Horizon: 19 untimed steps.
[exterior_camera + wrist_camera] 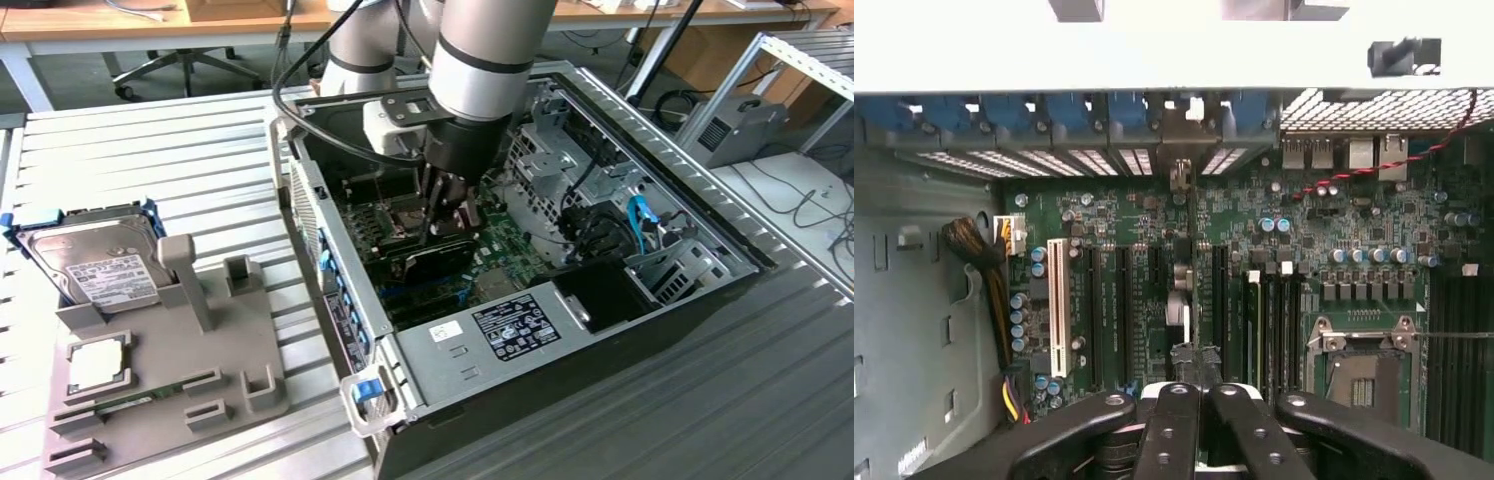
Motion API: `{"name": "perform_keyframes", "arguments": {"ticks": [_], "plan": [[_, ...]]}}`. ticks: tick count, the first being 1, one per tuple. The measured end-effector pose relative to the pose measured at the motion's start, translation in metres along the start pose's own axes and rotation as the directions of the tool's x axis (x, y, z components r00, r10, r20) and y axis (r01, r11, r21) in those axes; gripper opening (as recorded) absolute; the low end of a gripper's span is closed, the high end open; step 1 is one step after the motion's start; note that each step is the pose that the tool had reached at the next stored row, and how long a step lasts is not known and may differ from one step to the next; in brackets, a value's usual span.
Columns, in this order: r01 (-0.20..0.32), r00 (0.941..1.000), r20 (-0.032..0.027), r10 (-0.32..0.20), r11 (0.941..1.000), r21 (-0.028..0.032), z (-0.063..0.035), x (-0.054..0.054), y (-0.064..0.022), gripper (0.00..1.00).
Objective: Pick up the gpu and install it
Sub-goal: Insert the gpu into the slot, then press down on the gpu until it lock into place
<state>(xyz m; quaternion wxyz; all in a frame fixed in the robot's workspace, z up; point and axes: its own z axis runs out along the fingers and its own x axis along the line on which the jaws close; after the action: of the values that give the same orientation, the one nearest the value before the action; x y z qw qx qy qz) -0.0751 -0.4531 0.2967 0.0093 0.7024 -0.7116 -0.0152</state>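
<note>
Evidently well along: the tool [451, 212], closed on the gpu [438, 262], holds it inside the computer case [694, 300], not yet released.

The exterior view looks down from high and some way off at the open case [534, 300], its power supply end nearest. The wrist view sits close inside the case, facing straight onto the motherboard [1184, 290]. Both views share that motherboard [501, 245]

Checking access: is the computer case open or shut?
Open: the computer case lacks its side panel; the motherboard lies bare, end effector holding the gpu inside.
</note>
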Motion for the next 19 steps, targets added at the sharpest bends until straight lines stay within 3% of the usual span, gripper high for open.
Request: {"name": "perform_keyframes", "arguments": {"ticks": [3, 6, 19], "plan": [[0.0, 1.0, -0.0001, 0.0, 1.0, -0.008, -0.0003, 0.0, -0.0084, 0.11], [0.0, 1.0, -0.0001, 0.0, 0.9999, -0.0121, -0.0005, 0.0, -0.0139, 0.11], [0.0, 1.0, -0.0001, 0.0, 0.9999, -0.013, -0.0003, 0.0, -0.0134, 0.11]]}}
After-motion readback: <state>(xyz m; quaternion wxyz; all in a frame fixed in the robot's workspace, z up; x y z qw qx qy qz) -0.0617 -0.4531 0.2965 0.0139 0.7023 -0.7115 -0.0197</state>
